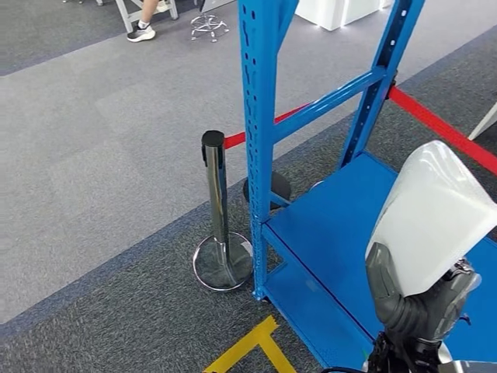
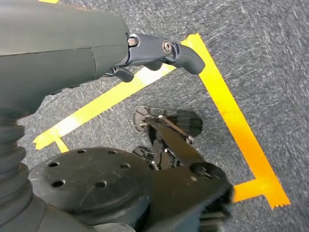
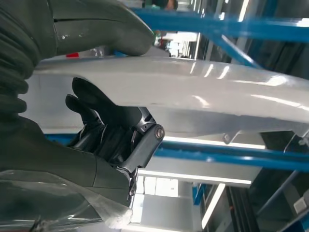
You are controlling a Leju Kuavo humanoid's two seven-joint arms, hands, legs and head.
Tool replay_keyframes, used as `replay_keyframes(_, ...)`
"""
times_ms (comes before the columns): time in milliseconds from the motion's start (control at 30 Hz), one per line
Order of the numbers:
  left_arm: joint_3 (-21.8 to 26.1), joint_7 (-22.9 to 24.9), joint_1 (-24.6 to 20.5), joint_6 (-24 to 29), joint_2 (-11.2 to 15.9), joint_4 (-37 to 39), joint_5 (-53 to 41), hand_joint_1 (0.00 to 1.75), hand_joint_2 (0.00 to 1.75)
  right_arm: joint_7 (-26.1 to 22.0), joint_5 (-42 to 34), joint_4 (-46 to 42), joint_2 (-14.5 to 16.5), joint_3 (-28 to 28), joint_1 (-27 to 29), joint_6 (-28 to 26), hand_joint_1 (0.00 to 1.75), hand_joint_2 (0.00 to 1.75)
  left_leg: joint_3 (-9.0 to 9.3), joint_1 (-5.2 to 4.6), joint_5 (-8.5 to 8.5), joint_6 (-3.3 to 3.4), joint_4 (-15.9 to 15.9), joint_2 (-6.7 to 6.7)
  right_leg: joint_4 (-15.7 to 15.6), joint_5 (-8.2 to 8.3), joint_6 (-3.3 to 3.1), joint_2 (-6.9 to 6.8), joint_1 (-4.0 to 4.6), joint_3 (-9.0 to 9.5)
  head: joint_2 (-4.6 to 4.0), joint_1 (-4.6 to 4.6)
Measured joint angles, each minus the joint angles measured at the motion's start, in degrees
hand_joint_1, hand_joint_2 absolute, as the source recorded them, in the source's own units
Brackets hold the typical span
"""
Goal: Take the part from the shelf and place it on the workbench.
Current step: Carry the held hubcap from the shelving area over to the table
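Observation:
The part [image 1: 433, 217] is a white, smooth curved panel at the lower right of the head view. My right hand [image 1: 419, 307] grips it from below, above the blue shelf's bottom board [image 1: 328, 241]. In the right wrist view the thumb [image 3: 109, 29] lies on one face of the part [image 3: 218, 92] and the dark fingers [image 3: 109, 121] press the other face. My left hand [image 2: 160, 50] hangs over grey carpet, holding nothing, its fingers apart and lightly curled.
The blue shelf upright [image 1: 255, 116] stands at centre. Just left of it is a chrome stanchion [image 1: 217, 210] with a red belt [image 1: 445, 128]. Yellow floor tape [image 1: 251, 346] lies in front. A person's foot [image 1: 140, 31] and a chair base [image 1: 208, 23] are far back.

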Motion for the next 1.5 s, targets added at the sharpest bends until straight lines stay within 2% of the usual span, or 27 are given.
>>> replay_keyframes(67, -0.1, 0.0, 0.0, 0.0, 0.1, 0.0, 0.0, 0.00, 1.75, -0.2, 0.1, 0.0, 0.0, 0.5, -0.2, 0.1, 1.75, 1.75, 4.02, -0.50, 3.30, 0.61, -8.0, 2.46, 0.0, -0.58, 0.39, -1.29, 0.18, 0.49, 0.00, -0.01)
replay_keyframes(133, -0.2, 0.0, -0.2, 0.1, 0.2, 0.0, 0.0, 0.00, 1.75, -0.5, 0.3, -0.1, 0.0, 1.0, -0.3, 0.2, 1.75, 1.75, 5.91, -1.10, 3.74, 1.24, -11.9, 4.34, 0.0, -1.12, 0.98, -2.46, 0.47, 0.65, 0.01, 0.04)
replay_keyframes(200, -0.3, 0.0, -0.2, 0.1, 0.3, -0.1, 0.0, 0.00, 1.75, -0.8, 0.6, -0.2, 0.0, 1.6, -0.5, 0.3, 1.75, 1.75, 5.80, -1.31, 3.46, 1.79, -12.3, 3.53, -0.2, -1.39, 1.49, -3.65, 0.57, 1.22, 0.01, 0.11)
replay_keyframes(233, -0.3, 0.0, 0.0, 0.2, 0.3, -0.1, 0.0, 0.00, 1.75, -1.0, 0.7, -0.3, 0.0, 2.0, -0.6, 0.3, 1.75, 1.75, 5.88, -1.23, 3.58, 2.12, -12.6, 2.85, -0.1, -1.73, 1.72, -3.21, 0.49, 1.41, 0.00, 0.24)
replay_keyframes(300, -0.4, 0.0, 0.0, 0.3, 0.2, -0.1, 0.0, 0.00, 1.75, -1.3, 1.0, -0.5, -0.2, 2.7, -0.7, 0.4, 1.75, 1.75, 6.18, -0.89, 3.92, 2.75, -13.2, 1.52, 2.8, -3.73, 2.03, -0.07, 0.32, 0.13, 0.01, 0.48)
replay_keyframes(333, -0.4, 0.0, -0.1, 0.3, 0.2, -0.1, 0.0, 0.00, 1.75, -1.3, 1.0, -0.6, -0.3, 3.0, -0.7, 0.4, 1.75, 1.75, 6.27, -0.77, 3.99, 2.96, -13.3, 0.84, 6.2, -5.40, 2.07, 1.99, 0.25, -1.66, 0.01, 0.67)
replay_keyframes(400, -0.5, 0.0, -0.3, 0.4, 0.2, -0.1, 0.0, 0.00, 1.75, -1.4, 1.1, -0.6, -0.5, 3.5, -0.6, 0.4, 1.75, 1.75, 6.29, -0.77, 3.93, 3.24, -13.2, -0.75, 14.3, -8.10, 2.10, 3.71, 0.25, -6.23, 0.01, 0.78)
replay_keyframes(467, -0.7, 0.0, -0.4, 0.5, 0.2, -0.2, 0.0, 0.00, 1.75, -1.4, 1.1, -0.6, -0.7, 4.0, -0.6, 0.4, 1.75, 1.75, 6.50, -0.81, 3.78, 3.29, -13.2, -2.49, 16.6, -6.84, 2.10, 3.93, 0.26, -8.57, 0.00, 0.78)
replay_keyframes(533, -0.8, 0.0, -0.4, 0.5, 0.2, -0.2, 0.0, 0.00, 1.75, -1.4, 1.0, -0.6, -0.9, 4.5, -0.8, 0.4, 1.75, 1.75, 6.86, -0.72, 3.52, 3.05, -13.0, -4.24, 10.5, -1.93, 2.02, 4.71, 0.18, -6.90, 0.00, 0.81)
replay_keyframes(567, -0.8, 0.0, -0.4, 0.5, 0.2, -0.3, 0.0, 0.00, 1.75, -1.4, 1.0, -0.6, -1.0, 4.8, -1.0, 0.4, 1.75, 1.75, 6.90, -0.69, 3.33, 2.79, -12.8, -5.05, 7.0, -0.09, 1.99, 6.13, 0.05, -5.53, 0.00, 0.80)
replay_keyframes(600, -0.8, 0.0, -0.5, 0.5, 0.2, -0.3, 0.0, 0.00, 1.75, -1.4, 0.9, -0.6, -1.1, 5.0, -1.2, 0.5, 1.75, 1.75, 6.73, -0.64, 3.15, 2.49, -12.5, -5.85, 3.8, 0.99, 1.92, 7.51, -0.10, -4.15, 0.00, 0.73)
replay_keyframes(667, -0.9, 0.0, -0.6, 0.5, 0.2, -0.4, 0.0, 0.00, 1.75, -1.2, 0.5, -0.7, -1.4, 5.6, -1.5, 0.9, 1.75, 1.75, 6.06, -0.39, 3.10, 1.83, -12.1, -7.13, 1.5, 0.85, 1.70, 9.20, -0.11, -2.98, 0.01, 0.59)
replay_keyframes(733, -1.0, 0.0, -0.4, 0.5, 0.3, -0.5, 0.0, 0.00, 1.75, -1.0, -0.1, -0.7, -1.6, 6.2, -2.0, 1.4, 1.75, 1.75, 5.61, -0.13, 3.16, 1.22, -12.0, -7.62, 1.2, 0.80, 1.14, 8.07, -0.01, -2.67, 0.01, 0.56)
replay_keyframes(800, -1.2, 0.1, -0.2, 0.5, 0.3, -0.6, 0.0, 0.00, 1.75, -0.8, -0.6, -0.7, -1.6, 6.7, -2.5, 1.9, 1.75, 1.75, 4.77, -0.30, 2.00, 0.68, -10.0, -4.98, 0.9, 0.77, 0.48, 6.56, -0.08, -2.20, 0.00, 0.23)
replay_keyframes(867, -1.3, 0.1, -0.4, 0.5, 0.2, -0.7, 0.0, 0.00, 1.75, -0.7, -1.0, -0.7, -1.7, 7.0, -2.6, 2.2, 1.75, 1.75, 1.82, -0.32, -1.18, 0.26, -3.9, -1.53, 0.8, 0.50, -0.02, 4.71, 0.10, -1.78, 0.00, -0.12)
replay_keyframes(933, -1.3, 0.1, -0.5, 0.5, 0.2, -0.7, 0.0, 0.00, 1.75, -0.7, -1.3, -0.7, -1.7, 7.3, -2.6, 2.5, 1.75, 1.75, -1.75, -0.12, -3.81, 0.03, 3.1, -0.61, 0.8, 0.14, -0.26, 2.69, 0.33, -1.48, 0.00, -0.14)
replay_keyframes(967, -1.3, 0.1, -0.5, 0.5, 0.2, -0.7, 0.0, 0.00, 1.75, -0.7, -1.4, -0.7, -1.8, 7.5, -2.7, 2.6, 1.75, 1.75, -2.29, -0.07, -3.54, 0.04, 4.1, -0.54, 0.8, -0.06, -0.27, 1.77, 0.39, -1.29, 0.00, -0.16)
replay_keyframes(1033, -1.4, 0.1, -0.3, 0.5, 0.3, -0.8, 0.0, 0.00, 1.75, -0.7, -1.5, -0.6, -1.8, 7.7, -2.9, 2.8, 1.75, 1.75, 0.15, -0.14, 0.06, 0.37, -0.8, 0.07, 0.8, -0.56, -0.12, 0.21, 0.44, -0.65, 0.00, -0.17)
replay_keyframes(1100, -1.5, 0.1, -0.3, 0.5, 0.3, -0.8, 0.0, 0.00, 1.75, -0.7, -1.8, -0.6, -1.8, 7.8, -3.2, 2.9, 1.75, 1.75, 4.02, -0.73, 3.06, 0.98, -8.3, 2.54, 0.7, -1.18, 0.28, -1.14, 0.58, -0.03, 0.00, -0.19)
replay_keyframes(1167, -1.6, 0.1, -0.5, 0.5, 0.4, -0.8, 0.0, 0.00, 1.75, -0.7, -2.1, -0.6, -1.8, 7.9, -3.4, 3.1, 1.75, 1.75, 5.45, -1.41, 3.24, 1.52, -11.3, 4.11, 0.6, -1.59, 0.83, -2.36, 0.81, 0.36, 0.00, -0.16)
replay_keyframes(1233, -1.6, 0.1, -0.4, 0.5, 0.6, -0.8, 0.0, 0.00, 1.75, -0.6, -2.4, -0.6, -1.9, 8.0, -3.6, 3.3, 1.75, 1.75, 5.48, -1.47, 3.24, 2.02, -11.8, 3.08, 0.3, -1.87, 1.34, -3.48, 0.86, 0.76, 0.01, -0.10)
replay_keyframes(1267, -1.6, 0.1, -0.2, 0.5, 0.7, -0.8, 0.0, 0.00, 1.75, -0.6, -2.5, -0.6, -1.9, 8.1, -3.7, 3.3, 1.75, 1.75, 5.73, -1.33, 3.35, 2.30, -12.2, 2.41, 0.5, -2.29, 1.57, -2.89, 0.78, 0.84, 0.01, 0.01)
replay_keyframes(1333, -1.6, 0.1, -0.1, 0.5, 0.7, -0.8, 0.0, 0.00, 1.75, -0.5, -2.7, -0.6, -2.1, 8.2, -3.8, 3.4, 1.75, 1.75, 6.35, -0.91, 3.64, 2.89, -13.0, 1.13, 4.0, -4.47, 1.89, 0.26, 0.64, -0.69, 0.01, 0.25)
replay_keyframes(1367, -1.7, 0.1, -0.2, 0.5, 0.7, -0.8, 0.0, 0.00, 1.75, -0.5, -2.8, -0.5, -2.2, 8.2, -3.8, 3.4, 1.75, 1.75, 6.46, -0.87, 3.64, 3.07, -13.1, 0.46, 7.6, -6.05, 1.93, 2.18, 0.60, -2.52, 0.00, 0.41)
replay_keyframes(1433, -1.7, 0.1, -0.4, 0.5, 0.7, -0.8, 0.0, 0.00, 1.75, -0.5, -2.9, -0.4, -2.4, 8.2, -3.7, 3.4, 1.75, 1.75, 6.50, -0.87, 3.57, 3.25, -13.1, -1.15, 15.1, -8.25, 1.97, 3.72, 0.63, -7.04, 0.00, 0.49)
replay_keyframes(1467, -1.7, 0.1, -0.5, 0.5, 0.7, -0.8, 0.0, 0.00, 1.75, -0.5, -2.9, -0.4, -2.5, 8.3, -3.7, 3.4, 1.75, 1.75, 6.57, -0.89, 3.53, 3.27, -13.1, -1.96, 16.6, -7.89, 1.95, 3.86, 0.64, -8.39, 0.00, 0.49)
replay_keyframes(1500, -1.7, 0.1, -0.4, 0.5, 0.6, -0.8, 0.0, 0.00, 1.75, -0.5, -3.0, -0.3, -2.6, 8.3, -3.7, 3.4, 1.75, 1.75, 6.69, -0.89, 3.46, 3.24, -13.1, -2.82, 15.8, -6.27, 1.92, 3.98, 0.65, -8.66, 0.00, 0.48)
